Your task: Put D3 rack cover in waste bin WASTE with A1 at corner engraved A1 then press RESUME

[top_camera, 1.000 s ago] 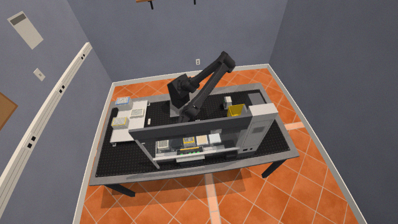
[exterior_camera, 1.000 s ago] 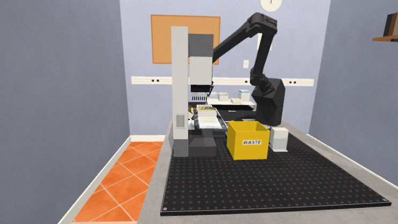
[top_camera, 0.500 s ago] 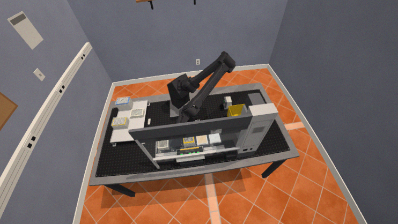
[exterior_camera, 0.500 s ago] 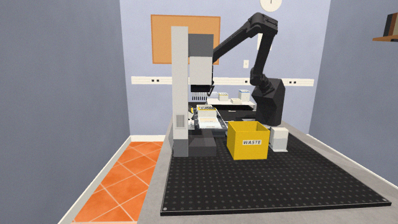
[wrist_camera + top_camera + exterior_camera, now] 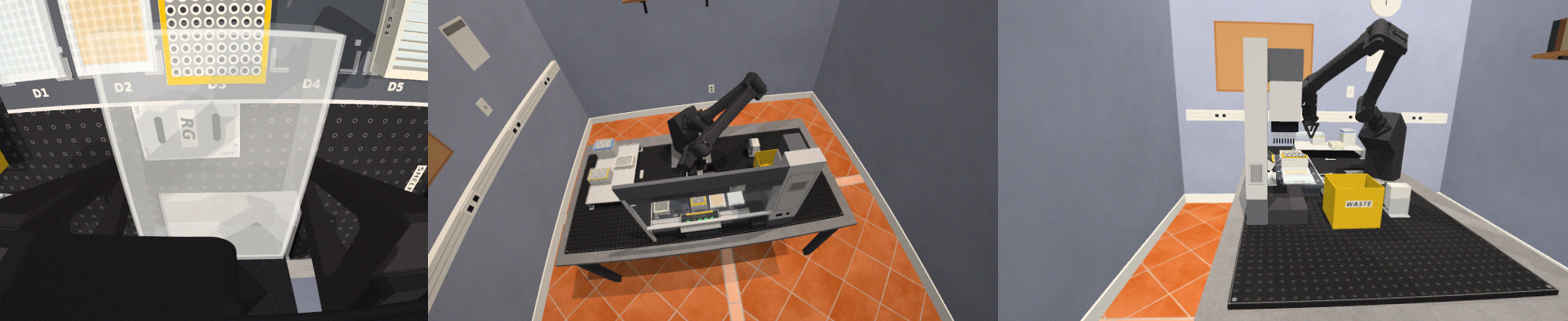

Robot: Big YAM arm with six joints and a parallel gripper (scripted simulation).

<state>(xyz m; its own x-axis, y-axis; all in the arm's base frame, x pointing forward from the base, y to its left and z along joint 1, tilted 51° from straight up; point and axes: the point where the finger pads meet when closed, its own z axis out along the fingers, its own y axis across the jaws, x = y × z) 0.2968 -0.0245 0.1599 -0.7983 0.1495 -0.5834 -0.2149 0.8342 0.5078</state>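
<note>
Through the wrist camera I read the deck legends D1, D2, D4 and D5 along the front strip of the deck; the D3 legend is only partly legible behind the clear cover (image 5: 221, 144). The spare nest (image 5: 188, 132) carries the letters RG, the 12-trough reservoir (image 5: 402, 37) at D5 shows C51 on its left side, and a tag at the right edge reads SHELF in part. In the exterior view the yellow bin (image 5: 1353, 201) is lettered WASTE. The gripper (image 5: 1311, 128) is clamped on the transparent cover, its dark fingers pressing the cover's long sides; I cannot make out the exact contact on the left side, where the gripper body blocks the view. The cover hangs in the air in front of the deck, above the RG nest, with only its far end overlapping the near rows of the yellow-framed tip rack (image 5: 216, 37) at D3, whose holes at the far side show uncovered. The two 96-well plates, one whitish at D1 (image 5: 25, 37) and one orange-tinted at D2 (image 5: 107, 34), lie to the left of the cover. In the top view the arm (image 5: 714, 119) reaches from its base toward the liquid handler's frame (image 5: 703, 181), well apart from the waste bin.
</note>
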